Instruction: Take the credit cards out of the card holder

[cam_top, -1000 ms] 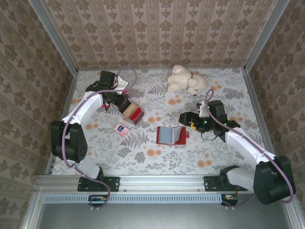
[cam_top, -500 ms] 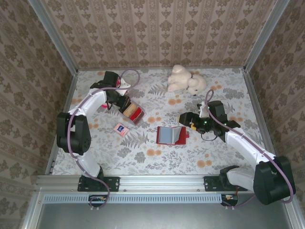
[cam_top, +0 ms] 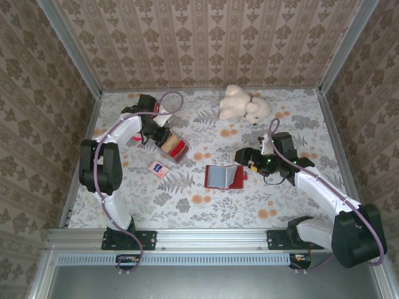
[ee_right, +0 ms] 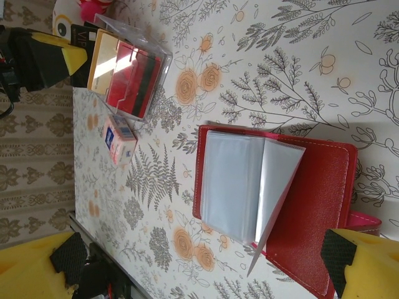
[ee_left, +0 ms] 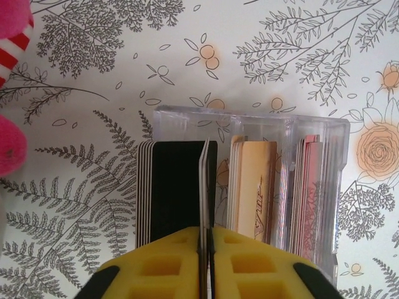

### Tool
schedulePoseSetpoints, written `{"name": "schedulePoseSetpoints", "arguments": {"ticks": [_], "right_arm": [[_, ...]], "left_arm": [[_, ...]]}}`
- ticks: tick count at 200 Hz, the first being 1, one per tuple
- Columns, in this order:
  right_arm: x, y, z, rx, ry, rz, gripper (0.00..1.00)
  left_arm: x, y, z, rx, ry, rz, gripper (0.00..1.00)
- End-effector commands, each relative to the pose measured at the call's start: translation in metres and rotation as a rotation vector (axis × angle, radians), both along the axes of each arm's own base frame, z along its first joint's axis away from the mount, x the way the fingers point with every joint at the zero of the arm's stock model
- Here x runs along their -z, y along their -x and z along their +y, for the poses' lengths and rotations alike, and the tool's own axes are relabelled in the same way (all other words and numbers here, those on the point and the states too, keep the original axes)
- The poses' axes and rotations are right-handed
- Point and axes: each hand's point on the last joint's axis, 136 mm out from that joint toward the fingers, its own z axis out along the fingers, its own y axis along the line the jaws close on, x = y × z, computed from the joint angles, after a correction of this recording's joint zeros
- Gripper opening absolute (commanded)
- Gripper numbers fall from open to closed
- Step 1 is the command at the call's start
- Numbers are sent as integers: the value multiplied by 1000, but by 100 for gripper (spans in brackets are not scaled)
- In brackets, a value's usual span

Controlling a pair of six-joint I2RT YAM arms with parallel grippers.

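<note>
My left hand (ee_left: 206, 235) is down at the clear box (ee_left: 249, 124), which sits on the flowered tabletop (cam_top: 187, 208) toward the far left. Its yellow fingers (ee_left: 156, 265) are pressed nearly together and pinch a thin card (ee_left: 204, 180) that I see edge-on, standing upright in the box. That card is right against a black stack of cards (ee_left: 177, 187). A tan card (ee_left: 254, 187) and some reddish cards (ee_left: 308, 187) stand further along in the box. A pink object (ee_left: 11, 143) pokes in at the left edge of the left wrist view.

My right hand (ee_right: 204, 252) is spread wide at the card holder (ee_right: 315, 205). The card holder lies open near the middle of the tabletop, red cover down, its grey-blue pockets (ee_right: 230, 180) facing up and one clear leaf (ee_right: 277, 199) lifted at a tilt. One fingertip pad (ee_right: 340, 249) is at the holder's edge; whether it touches I cannot tell. From above, the right hand sits just beside the holder's far right corner.

In front of the box and left of the holder lies a small pink-and-white pack with a blue label, apart from both. A white plush toy (cam_top: 242, 106) rests at the far side, well apart from both hands.
</note>
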Motion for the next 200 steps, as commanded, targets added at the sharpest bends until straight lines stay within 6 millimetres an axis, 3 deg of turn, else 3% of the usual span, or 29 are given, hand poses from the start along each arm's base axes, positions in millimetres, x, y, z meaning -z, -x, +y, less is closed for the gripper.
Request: {"name": "schedulePoseSetpoints", "arguments": {"ticks": [1, 42, 72, 95, 145, 200], "right_arm": [[-4, 0, -3, 17, 5, 3, 100], [-4, -2, -1, 14, 0, 1, 100], [-1, -2, -2, 6, 17, -11, 100], [1, 0, 0, -3, 38, -14, 99], [-5, 4, 17, -38, 206, -98, 95], [16, 5, 63, -137, 363, -60, 76]], "left_arm": [[-20, -7, 2, -15, 7, -34, 23], [-64, -12, 0, -59, 64, -132, 42], [-97, -12, -2, -167, 147, -174, 46], [-107, -6, -5, -265, 240, -165, 50], [-79, 35, 6, -482, 311, -82, 51], [-70, 85, -19, -524, 437, -12, 56]]}}
